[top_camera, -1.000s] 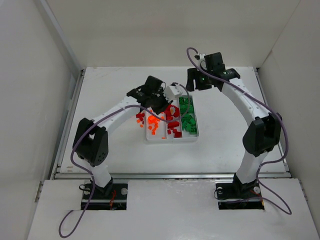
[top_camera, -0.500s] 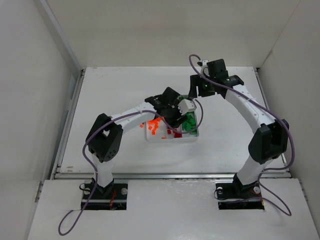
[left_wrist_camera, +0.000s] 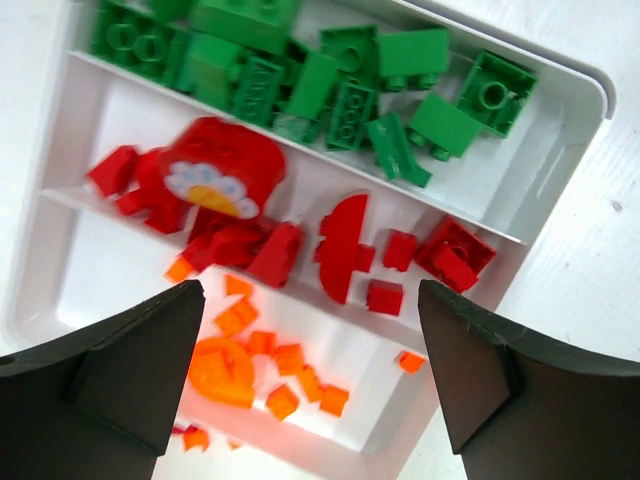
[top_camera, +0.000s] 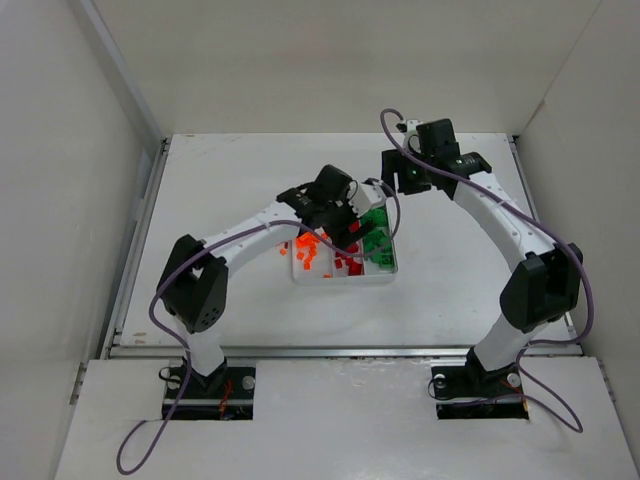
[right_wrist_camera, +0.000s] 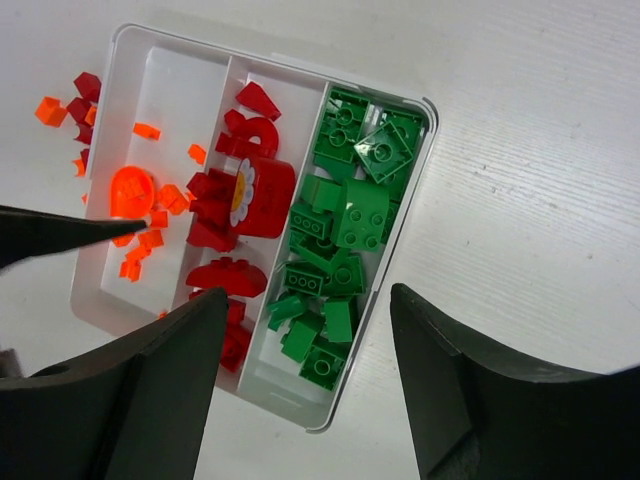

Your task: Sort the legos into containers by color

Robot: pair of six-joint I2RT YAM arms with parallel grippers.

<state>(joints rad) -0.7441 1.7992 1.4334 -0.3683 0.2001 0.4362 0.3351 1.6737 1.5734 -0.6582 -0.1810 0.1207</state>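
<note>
Left wrist: your left gripper [left_wrist_camera: 310, 330] just sprang wide, empty, over the tray [left_wrist_camera: 585, 85], drop likely done; right gripper [right_wrist_camera: 305, 330] gapes too.

Tray [right_wrist_camera: 427, 112], green, red, orange legos [right_wrist_camera: 350, 215] — open hand [right_wrist_camera: 307, 295]

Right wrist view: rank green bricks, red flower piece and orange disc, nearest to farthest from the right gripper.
1. green bricks: right side of the tray, seen between the fingers of the right gripper.
2. red flower piece: tray middle.
3. orange disc: tray left side.
</note>
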